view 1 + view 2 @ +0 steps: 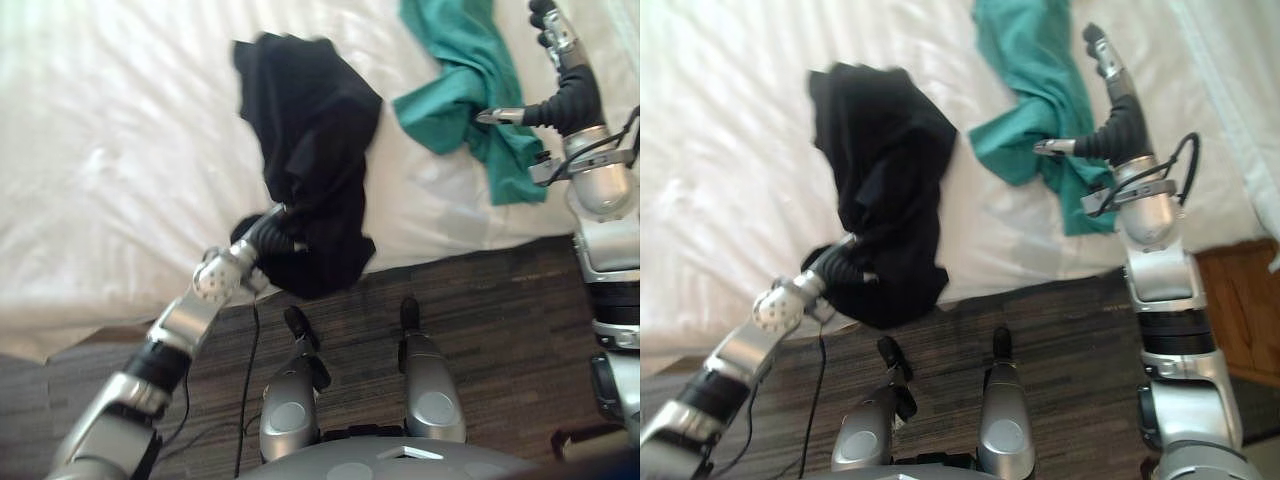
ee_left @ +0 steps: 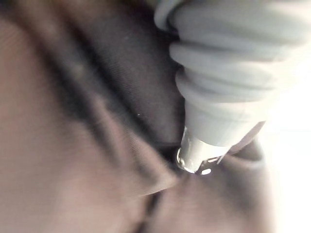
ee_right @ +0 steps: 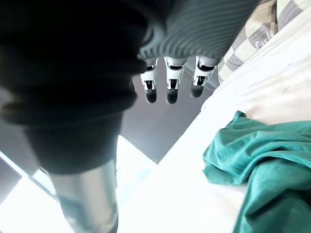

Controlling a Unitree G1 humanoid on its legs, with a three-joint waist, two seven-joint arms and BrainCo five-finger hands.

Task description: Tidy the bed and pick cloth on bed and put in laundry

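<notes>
Where the bed (image 1: 120, 150) meets its near edge, a black cloth (image 1: 310, 130) lies crumpled in a long heap. Its upper part is spread on the white sheet and its lower end hangs over that edge, above the dark floor (image 1: 480, 300). The left hand (image 1: 262, 237) reaches in from below the near edge and is buried in the lower folds of this cloth. Its dark ribbed cover shows, and the fingers are in the fabric, closing on it. The left wrist view shows dark cloth pressed close against the hand's cover.

A green cloth (image 1: 455, 70) lies further right on the bed, apart from the black one with bare sheet between them. It runs in a bunched strip from the far side down towards the near right edge.

The right hand (image 1: 1120, 125) is raised over the bed just beside the green cloth, on its right. Its fingers (image 3: 167, 85) are straight and released, grasping nothing, and the thumb sticks out sideways over the green fabric.
</notes>
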